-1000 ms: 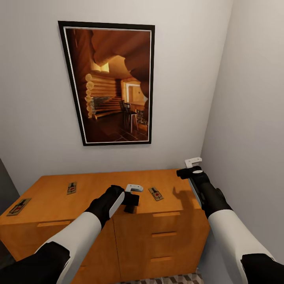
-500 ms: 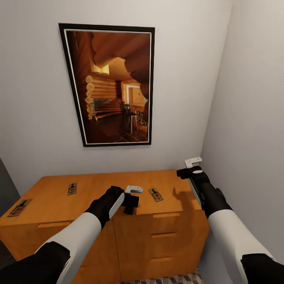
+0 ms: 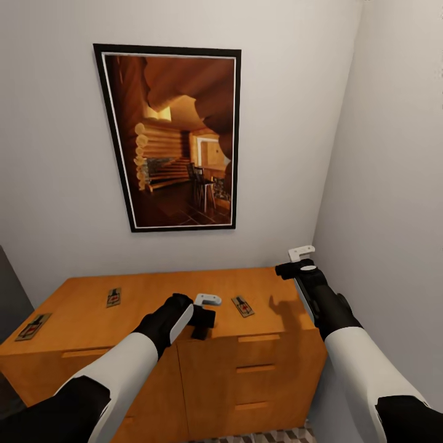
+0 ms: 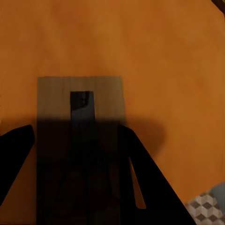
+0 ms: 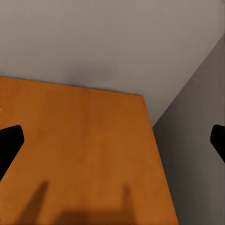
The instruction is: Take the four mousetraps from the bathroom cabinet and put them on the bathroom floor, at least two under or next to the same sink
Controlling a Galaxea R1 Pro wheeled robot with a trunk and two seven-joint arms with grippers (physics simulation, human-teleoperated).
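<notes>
**Left tool settles over a trap at the cabinet's front edge**

Since a second ago the whole head view has slid slightly, so the camera moved, not the objects; the left tool has edged a little lower toward the cabinet top; its wrist view shows a mousetrap lying flat between closed fingers, now clamped, so the first lift looks imminent. Three more traps lie on the top: one just right of the tool, one mid-left, one near the left edge. The right tool hovers open above the back right corner; the side wall crowds it, leaving little swing room there.
</notes>
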